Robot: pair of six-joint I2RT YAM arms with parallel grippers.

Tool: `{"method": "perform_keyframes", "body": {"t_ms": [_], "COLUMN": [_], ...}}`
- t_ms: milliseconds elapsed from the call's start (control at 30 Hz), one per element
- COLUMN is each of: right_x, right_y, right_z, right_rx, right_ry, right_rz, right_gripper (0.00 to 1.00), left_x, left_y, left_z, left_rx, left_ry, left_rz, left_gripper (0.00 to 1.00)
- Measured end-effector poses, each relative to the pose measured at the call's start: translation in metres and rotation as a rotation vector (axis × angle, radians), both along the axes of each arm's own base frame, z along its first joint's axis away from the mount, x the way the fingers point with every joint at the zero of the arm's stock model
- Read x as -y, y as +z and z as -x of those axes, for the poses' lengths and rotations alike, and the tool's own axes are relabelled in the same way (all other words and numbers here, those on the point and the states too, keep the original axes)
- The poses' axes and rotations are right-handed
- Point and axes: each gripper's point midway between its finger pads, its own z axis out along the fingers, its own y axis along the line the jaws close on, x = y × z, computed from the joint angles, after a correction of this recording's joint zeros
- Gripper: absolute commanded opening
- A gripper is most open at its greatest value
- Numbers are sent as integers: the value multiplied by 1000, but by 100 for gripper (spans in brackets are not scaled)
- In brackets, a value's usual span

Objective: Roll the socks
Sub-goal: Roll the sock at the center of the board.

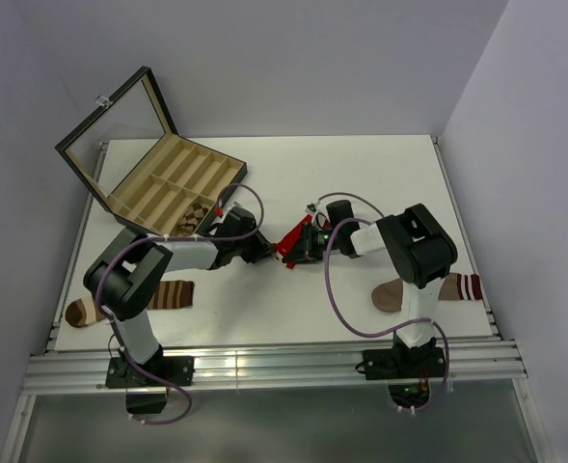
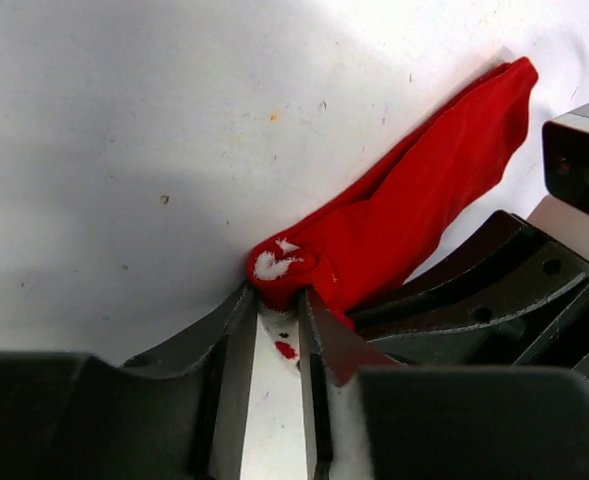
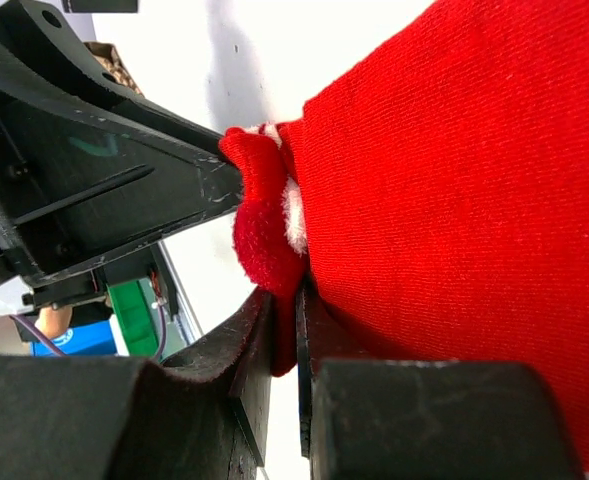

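Overhead: your left gripper [image 1: 272,253] and right gripper [image 1: 308,243] meet at the middle of the worktop [image 1: 361,174], the red sock [image 1: 291,241] held between them. A small brown patterned bundle [image 1: 195,216] sits in a compartment of the open box [image 1: 168,169] at the far-left corner, too small to tell whether it is the argyle sock, rolled or not

Left wrist: your left jaws stand narrow, their tips apparently pinching the white-flecked cuff end, which is bunched into a knob. The rest of the sock trails off unrolled toward the right gripper

Right wrist: your right jaws are all but closed on a fold at that same cuff end. Red fabric fills the right side of the frame and the toe is cut off

Judged from these views, the roll is barely begun, with nearly the whole length left to wind
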Motion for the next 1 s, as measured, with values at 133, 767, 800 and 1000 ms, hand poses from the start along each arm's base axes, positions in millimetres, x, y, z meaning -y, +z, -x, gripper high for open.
{"method": "perform_keyframes", "body": {"t_ms": [133, 767, 800, 1000], "right_x": [0, 21, 16, -2], "right_y": [0, 67, 72, 67], "right_z": [-1, -7, -6, 4], "right_rx": [3, 600, 639, 729], "right_ry": [7, -45, -37, 40], "right_rz": [11, 452, 454, 477], "right_gripper": [21, 36, 36, 35], "left_x": [3, 15, 15, 15], "left_y": [-2, -3, -3, -2], "left_z": [-2, -4, -4, -4], "left_rx": [-10, -11, -11, -9], "left_ry": [-6, -55, -55, -57], "left_rz": [-4, -74, -75, -84], "left_gripper": [23, 22, 22, 22]}}
